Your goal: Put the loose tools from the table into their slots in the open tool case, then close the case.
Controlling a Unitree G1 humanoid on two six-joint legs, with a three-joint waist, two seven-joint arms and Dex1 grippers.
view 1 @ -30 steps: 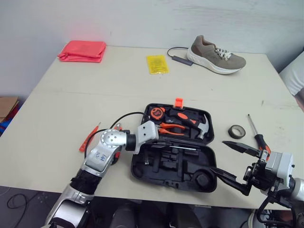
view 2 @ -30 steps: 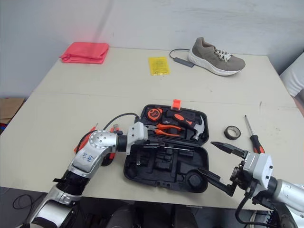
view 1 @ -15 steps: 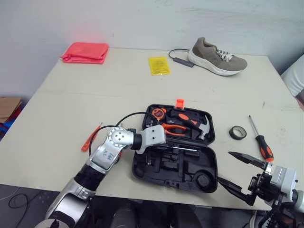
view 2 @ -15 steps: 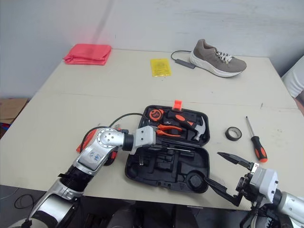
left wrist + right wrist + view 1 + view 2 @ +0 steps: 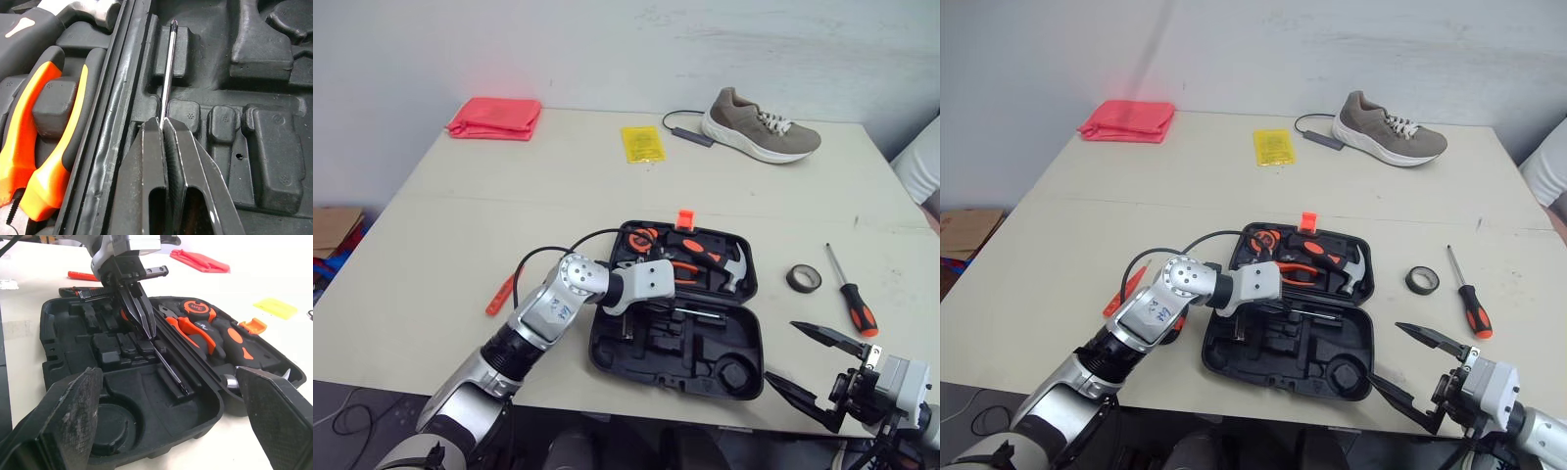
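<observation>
Left gripper (image 5: 163, 122) clenched on a thin metal shaft (image 5: 167, 73), fingertips pinching its near end. Shaft lies in the near half of the open tool case (image 5: 756, 333), along the hinge ridge, far tip resting in a moulded notch. Pliers (image 5: 44, 142) sit just across the ridge. Right gripper (image 5: 813, 370) hangs over the table just right of the case, jaws spread wide, holding nothing. Screwdriver (image 5: 850, 294) lies loose on the table right of the case, tape roll (image 5: 803, 278) between them.

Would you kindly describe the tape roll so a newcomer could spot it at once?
Start at the open black tool case on the table. To its right lies the tape roll, between case and orange-handled screwdriver. It is the only small dark ring there.
</observation>
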